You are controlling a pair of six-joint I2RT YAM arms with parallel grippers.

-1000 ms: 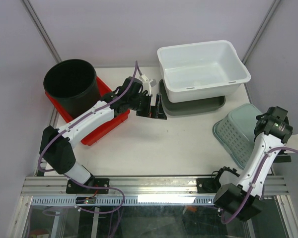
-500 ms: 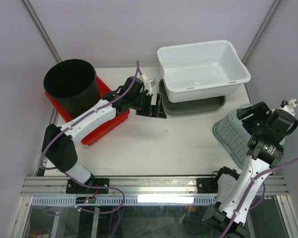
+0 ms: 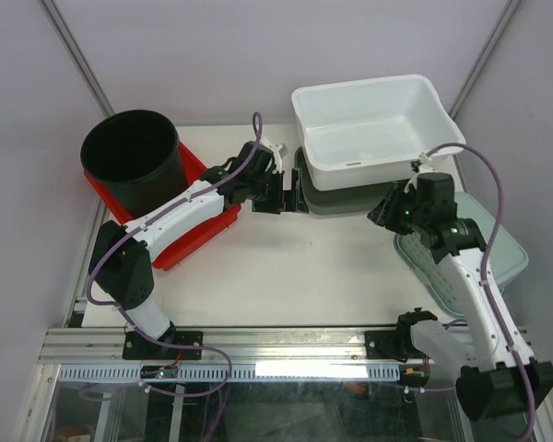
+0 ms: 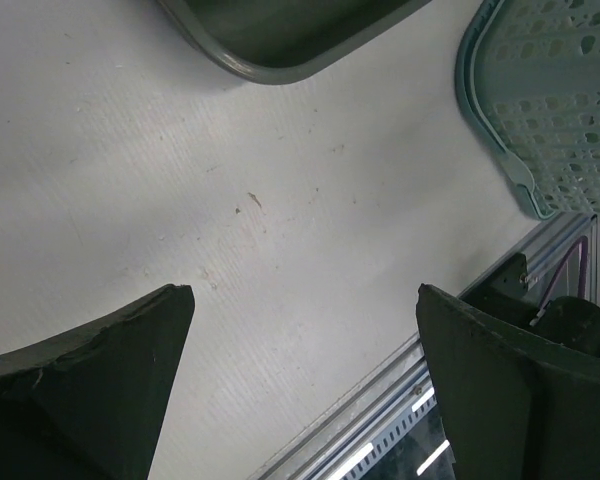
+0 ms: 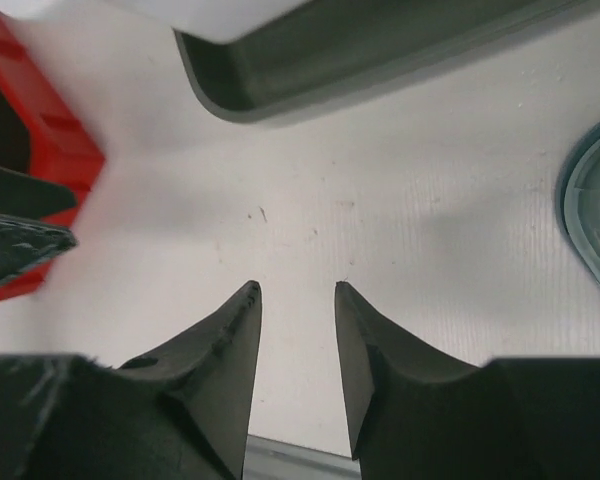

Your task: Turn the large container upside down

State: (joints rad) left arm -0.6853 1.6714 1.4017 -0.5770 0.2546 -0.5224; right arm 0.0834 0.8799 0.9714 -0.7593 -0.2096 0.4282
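The large white container [image 3: 373, 129] stands upright, mouth up, at the back right, resting on a grey-green tray [image 3: 369, 198]. My left gripper [image 3: 290, 195] hangs just left of that tray's end, its jaws wide open over bare table [image 4: 305, 300] with nothing between them. My right gripper [image 3: 382, 210] hovers in front of the container's near wall, pointing left and down. Its fingers [image 5: 297, 290] stand a narrow gap apart and hold nothing. In the right wrist view the white container [image 5: 180, 15] and the tray [image 5: 360, 60] fill the top edge.
A black bucket [image 3: 134, 161] stands on a red tray [image 3: 198, 230] at the left. A teal perforated basket [image 3: 461, 249] lies at the right table edge, under my right arm. The aluminium rail [image 3: 286, 345] runs along the near edge.
My right arm has swung from the far right, over the basket, to the front of the white container, and its jaws have narrowed. The basket has not shifted. The left arm has barely moved.
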